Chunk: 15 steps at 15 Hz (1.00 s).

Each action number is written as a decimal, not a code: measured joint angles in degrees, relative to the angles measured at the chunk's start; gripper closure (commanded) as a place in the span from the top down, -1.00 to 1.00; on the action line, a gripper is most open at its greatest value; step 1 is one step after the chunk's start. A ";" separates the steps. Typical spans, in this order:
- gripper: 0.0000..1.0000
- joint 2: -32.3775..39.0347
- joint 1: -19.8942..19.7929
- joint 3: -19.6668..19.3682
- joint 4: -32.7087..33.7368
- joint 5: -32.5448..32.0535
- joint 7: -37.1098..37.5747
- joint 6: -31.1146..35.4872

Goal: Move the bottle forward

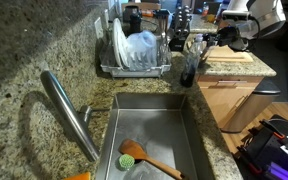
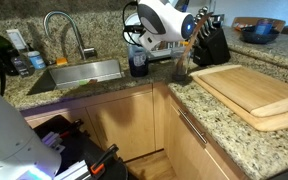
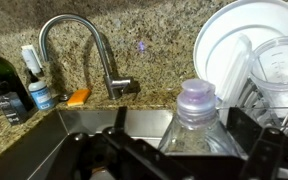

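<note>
The bottle [image 3: 196, 122] is standing upright on the bench [image 1: 44, 50], just beside the sink [image 1: 149, 98] corner. The dark fingers [image 3: 124, 152] are flanking it, half cut off by the picture edge; I cannot tell whether they are pressing it.

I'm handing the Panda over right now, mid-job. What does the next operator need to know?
Gripper: open, with a finger on either side of the bottle; the wrist view shows gaps, so no grip yet.
Bottle: upright on the counter at the corner of the sink, beside the dish rack.
Done: approach and lining up.
Left: close on the bottle, move it forward, release.
</note>
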 measured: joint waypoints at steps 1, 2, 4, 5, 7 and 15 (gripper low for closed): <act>1.00 0.00 0.00 0.00 0.00 0.00 0.00 0.00; 1.00 0.00 0.00 0.00 0.00 0.00 0.00 0.00; 1.00 0.01 0.00 0.00 0.00 0.03 -0.04 0.05; 0.50 0.06 0.06 0.04 0.00 0.03 -0.07 0.17; 0.32 0.31 0.26 0.19 -0.02 0.13 -0.10 0.39; -0.67 0.90 0.41 0.34 0.74 2.75 -0.91 0.52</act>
